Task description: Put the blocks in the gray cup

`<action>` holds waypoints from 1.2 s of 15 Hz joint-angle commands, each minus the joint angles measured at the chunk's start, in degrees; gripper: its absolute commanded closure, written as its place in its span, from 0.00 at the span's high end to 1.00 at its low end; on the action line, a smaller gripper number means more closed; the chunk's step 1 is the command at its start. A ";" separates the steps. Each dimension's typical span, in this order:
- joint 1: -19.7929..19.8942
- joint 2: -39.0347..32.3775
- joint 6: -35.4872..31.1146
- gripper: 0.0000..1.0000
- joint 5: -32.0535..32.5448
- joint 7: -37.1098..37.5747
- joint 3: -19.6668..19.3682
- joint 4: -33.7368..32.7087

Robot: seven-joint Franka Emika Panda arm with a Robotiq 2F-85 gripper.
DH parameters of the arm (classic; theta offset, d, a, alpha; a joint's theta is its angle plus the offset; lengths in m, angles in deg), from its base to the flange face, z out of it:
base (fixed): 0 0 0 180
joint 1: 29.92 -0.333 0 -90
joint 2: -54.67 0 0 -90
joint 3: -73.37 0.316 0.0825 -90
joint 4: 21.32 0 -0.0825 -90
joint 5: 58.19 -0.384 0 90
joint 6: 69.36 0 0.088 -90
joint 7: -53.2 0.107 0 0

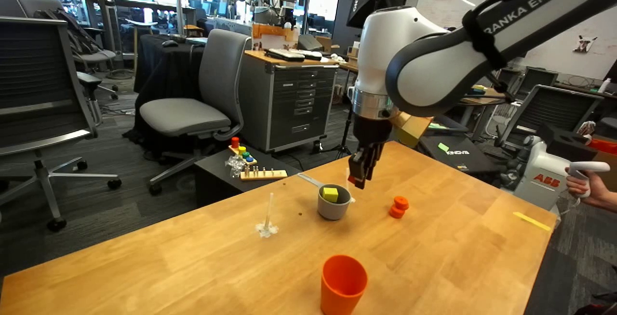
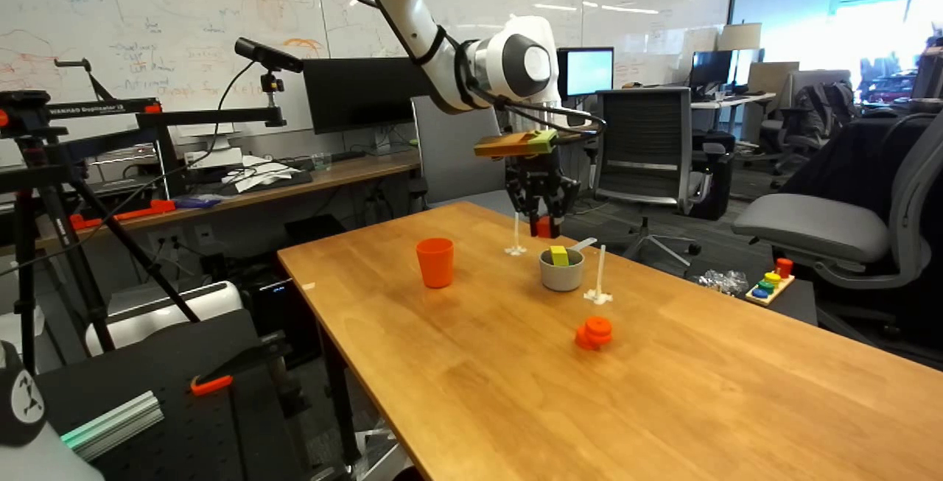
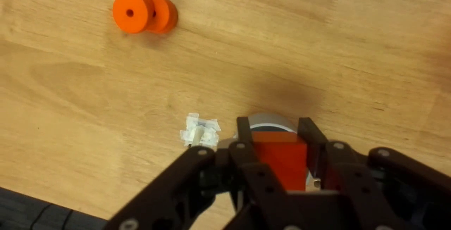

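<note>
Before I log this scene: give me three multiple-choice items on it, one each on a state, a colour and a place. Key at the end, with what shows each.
1. How do the gray cup and the orange cup stand?
A) Gray upright, orange on its side
B) Both upright
C) Both upside down

2. What colour is the held block in the gripper?
A) Green
B) Yellow
C) Red

3. Where is the yellow block?
A) In the gray cup
B) In the orange cup
C) In the gripper

1: B, since an exterior view looks down into both open mouths.
2: C, since its face shows red in the wrist view.
3: A, since both exterior views show it in the gray cup's mouth.
</note>
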 commanded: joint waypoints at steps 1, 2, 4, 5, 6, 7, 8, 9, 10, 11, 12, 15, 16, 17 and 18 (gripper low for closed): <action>-0.80 -7.10 6.04 0.13 0.43 1.71 -0.98 -11.24; -0.72 -8.75 7.33 0.13 0.17 1.61 -0.90 -13.60; -0.90 -12.23 9.85 0.13 0.00 1.77 -0.94 -18.44; -0.93 -13.77 11.05 0.13 -0.16 1.71 -0.84 -20.56; -0.98 -15.12 12.26 0.13 -0.33 1.65 -0.70 -22.60; -1.02 -16.39 13.02 0.13 -0.50 1.58 -0.57 -24.27; -1.15 -17.40 14.02 0.13 -0.60 1.49 -0.47 -25.85; -1.22 -18.20 14.95 0.20 -0.80 1.46 -0.35 -27.13; -1.36 -18.84 15.77 0.63 -1.01 1.68 -0.30 -28.29; -1.59 -19.22 16.48 0.63 -0.85 1.68 -0.39 -29.19; -1.72 -19.42 17.16 0.69 -0.90 1.71 -0.35 -30.01; -2.05 -19.57 18.01 0.93 -0.82 1.77 -0.34 -30.96; -2.17 -19.45 18.19 0.99 -0.76 1.73 -0.32 -30.97; -2.47 -19.17 18.45 1.00 -0.47 1.52 -0.34 -30.81; -2.86 -18.49 18.73 1.00 -0.14 1.19 -0.27 -30.07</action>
